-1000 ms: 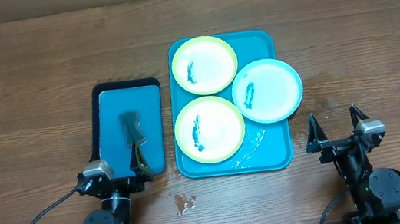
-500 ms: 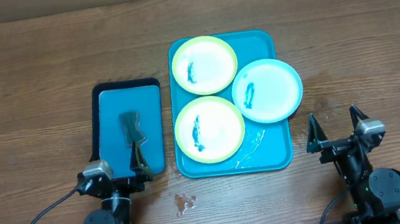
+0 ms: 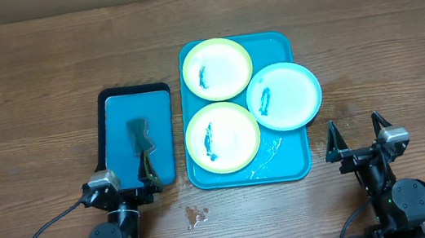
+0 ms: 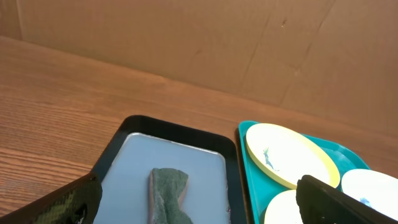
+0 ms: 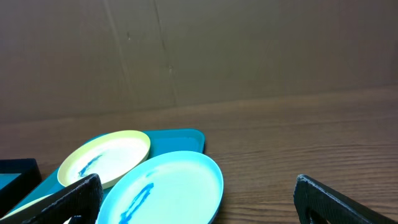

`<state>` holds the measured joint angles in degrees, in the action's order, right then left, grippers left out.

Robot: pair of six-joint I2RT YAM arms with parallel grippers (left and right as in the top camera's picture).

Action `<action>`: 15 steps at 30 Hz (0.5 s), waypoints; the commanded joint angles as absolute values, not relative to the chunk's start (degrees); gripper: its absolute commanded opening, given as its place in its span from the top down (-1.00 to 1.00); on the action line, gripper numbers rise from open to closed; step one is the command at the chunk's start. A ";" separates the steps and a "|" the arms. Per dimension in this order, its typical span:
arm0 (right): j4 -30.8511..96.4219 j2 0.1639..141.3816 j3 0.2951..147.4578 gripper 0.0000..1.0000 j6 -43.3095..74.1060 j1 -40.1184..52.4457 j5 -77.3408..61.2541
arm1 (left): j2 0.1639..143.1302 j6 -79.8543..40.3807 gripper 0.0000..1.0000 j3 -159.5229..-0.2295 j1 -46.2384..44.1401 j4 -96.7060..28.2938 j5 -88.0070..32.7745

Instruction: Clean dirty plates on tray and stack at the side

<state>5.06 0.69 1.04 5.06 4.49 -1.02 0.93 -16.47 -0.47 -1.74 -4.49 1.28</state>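
Observation:
The turquoise tray [image 3: 284,163] lies mid-table with three plates on it, each with a dark teal smear. One yellow-green plate [image 3: 217,69] is at the back, another yellow-green plate [image 3: 222,136] at the front left, and the light blue plate [image 3: 283,96] overhangs the tray's right rim. My left gripper [image 3: 122,186] is open and empty at the near end of the small tray. My right gripper [image 3: 355,136] is open and empty, right of the tray's front corner. The blue plate also shows in the right wrist view [image 5: 168,186].
A smaller black-rimmed blue tray [image 3: 113,115] lies left of the turquoise tray and holds a dark green sponge [image 3: 140,135], also in the left wrist view [image 4: 170,193]. A small wet spot [image 3: 195,215] marks the wood near the front. A cardboard wall [image 5: 249,50] stands behind the table.

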 commanded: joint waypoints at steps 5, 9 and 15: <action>4.38 0.16 0.45 -0.99 4.71 4.43 -0.19 | 1.02 -15.57 -1.00 -0.32 -1.41 -4.03 2.70; 4.80 0.16 0.45 -0.99 4.73 4.43 -0.21 | 1.02 -15.68 -1.00 -0.32 -1.41 -4.05 3.01; 4.64 0.19 0.45 -0.99 8.82 4.47 -2.98 | 1.02 -19.57 -0.99 -0.32 -1.43 -4.19 -3.66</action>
